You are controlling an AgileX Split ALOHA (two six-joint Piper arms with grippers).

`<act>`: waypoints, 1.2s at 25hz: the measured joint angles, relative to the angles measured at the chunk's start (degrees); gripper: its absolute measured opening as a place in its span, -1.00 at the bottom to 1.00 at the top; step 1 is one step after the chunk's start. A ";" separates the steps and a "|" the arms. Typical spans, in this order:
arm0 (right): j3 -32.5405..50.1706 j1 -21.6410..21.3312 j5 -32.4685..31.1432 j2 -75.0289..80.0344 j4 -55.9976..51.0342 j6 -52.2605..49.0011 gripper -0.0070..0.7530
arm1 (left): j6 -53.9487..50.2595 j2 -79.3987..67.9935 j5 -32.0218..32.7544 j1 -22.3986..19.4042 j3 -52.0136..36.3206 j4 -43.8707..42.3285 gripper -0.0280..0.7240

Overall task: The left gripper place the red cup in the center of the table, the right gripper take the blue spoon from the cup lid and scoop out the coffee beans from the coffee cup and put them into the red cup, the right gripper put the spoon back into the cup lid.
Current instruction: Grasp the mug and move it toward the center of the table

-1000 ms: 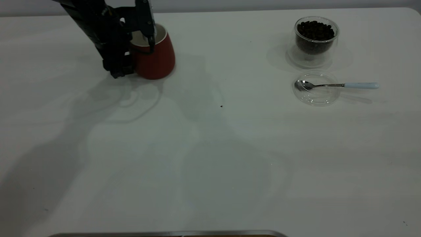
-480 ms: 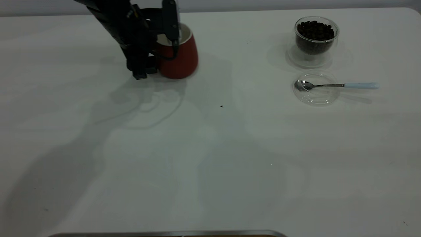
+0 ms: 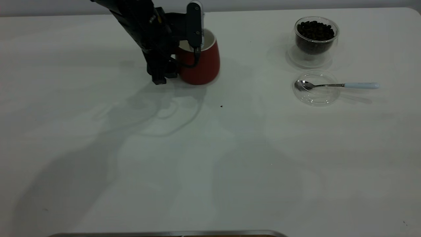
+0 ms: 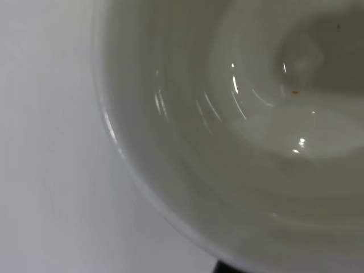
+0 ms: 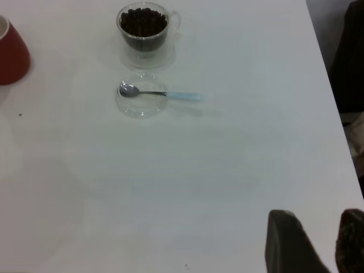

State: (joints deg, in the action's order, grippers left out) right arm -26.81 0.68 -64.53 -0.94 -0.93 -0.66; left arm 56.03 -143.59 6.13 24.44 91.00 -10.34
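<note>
Red cup (image 3: 201, 62) in left tool's (image 3: 184, 56) grip

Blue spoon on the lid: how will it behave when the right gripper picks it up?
The blue spoon looks stiff and light. Its bowl sits in the cup lid while the handle overhangs the rim, so pressing there may tip it. The thin, smooth handle could slip or twist between fingers.

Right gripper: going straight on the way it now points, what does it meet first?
Probably bare table: the right gripper, open, aims at white tabletop short of the cup lid and blue spoon, though depth is unclear.
</note>
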 joint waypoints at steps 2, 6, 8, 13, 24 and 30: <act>0.00 0.00 0.00 0.00 0.00 0.00 -0.35 | 0.00 0.00 0.04 0.36 0.00 0.00 0.64; 0.00 0.00 0.00 0.00 0.00 0.00 -0.35 | 0.00 0.00 1.93 0.86 0.00 0.05 0.64; 0.00 0.00 0.00 0.00 0.00 0.00 -0.35 | 0.00 0.00 4.03 1.16 0.00 0.11 0.64; 0.00 0.00 0.00 0.00 0.00 0.00 -0.35 | 0.00 0.00 5.74 1.46 0.01 0.17 0.64; 0.00 0.00 0.00 0.00 0.00 0.00 -0.35 | -1.18 0.24 7.09 1.56 0.07 0.22 0.64; 0.00 0.00 0.00 0.00 0.00 0.00 -0.35 | -1.55 4.08 12.87 1.56 0.07 -0.16 0.64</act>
State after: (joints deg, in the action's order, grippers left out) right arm -26.81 0.68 -64.53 -0.94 -0.93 -0.66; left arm 54.48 -139.51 19.01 26.00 91.06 -10.50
